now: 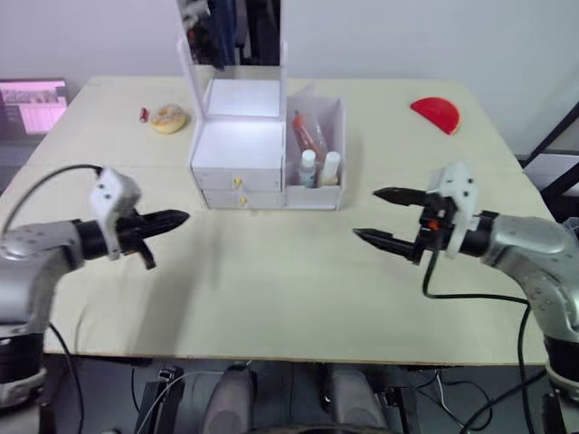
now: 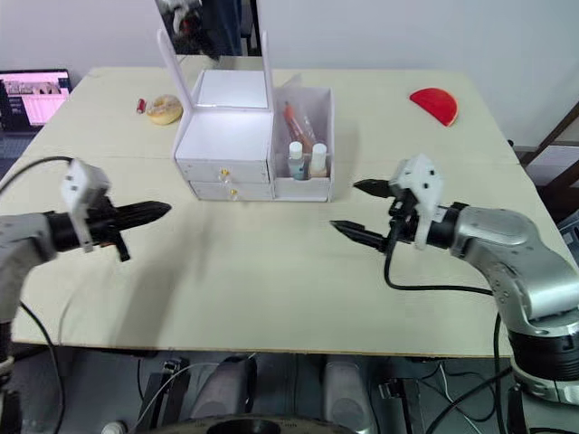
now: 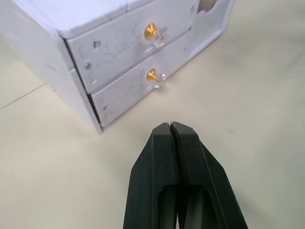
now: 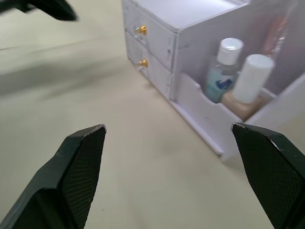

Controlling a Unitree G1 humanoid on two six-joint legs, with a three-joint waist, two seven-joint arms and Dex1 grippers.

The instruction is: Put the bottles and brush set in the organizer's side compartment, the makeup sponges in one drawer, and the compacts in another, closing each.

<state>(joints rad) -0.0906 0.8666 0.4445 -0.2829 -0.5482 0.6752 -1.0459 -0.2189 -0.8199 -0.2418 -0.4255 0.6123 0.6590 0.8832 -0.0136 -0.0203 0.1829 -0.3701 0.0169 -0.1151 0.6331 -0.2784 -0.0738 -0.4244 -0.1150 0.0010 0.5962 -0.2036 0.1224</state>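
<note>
- Left eye view: the white organizer [image 1: 237, 167] stands at the table's [image 1: 271, 298] centre-rear, both drawers flush. Its side compartment [image 1: 318, 154] at 3 o'clock holds two bottles [image 1: 308, 169] and the brush set [image 1: 308, 134]. A toy-like donut lies at 10 o'clock from the organizer, near a small red item [image 1: 143, 114]. A red half-round thing like a watermelon slice lies at 2 o'clock. The left gripper [image 1: 172, 220] hovers at 8 o'clock, fingers pressed together. The right gripper [image 1: 387, 217] hovers at 4 o'clock, fingers spread wide, empty.
- Right eye view: same layout. A laptop screen [image 2: 34, 95] at the far left shows content too small to read. Judgement: side compartment appears loaded; no sponge or compact remains outside, so the arms can draw back next.
- Left wrist view: the upper knob [image 3: 150, 31] and lower knob [image 3: 152, 74] sit at 12 o'clock of the closed fingertips [image 3: 170, 131]. To open a drawer again: part the fingers before approach, centre on one knob, pull straight out; brace the organizer, which may slide.
- Right wrist view: the clear bottle [image 4: 224, 69] carries a blue label, unreadable; the white-capped bottle [image 4: 249, 82] shows no legible writing. No brand can be read.
</note>
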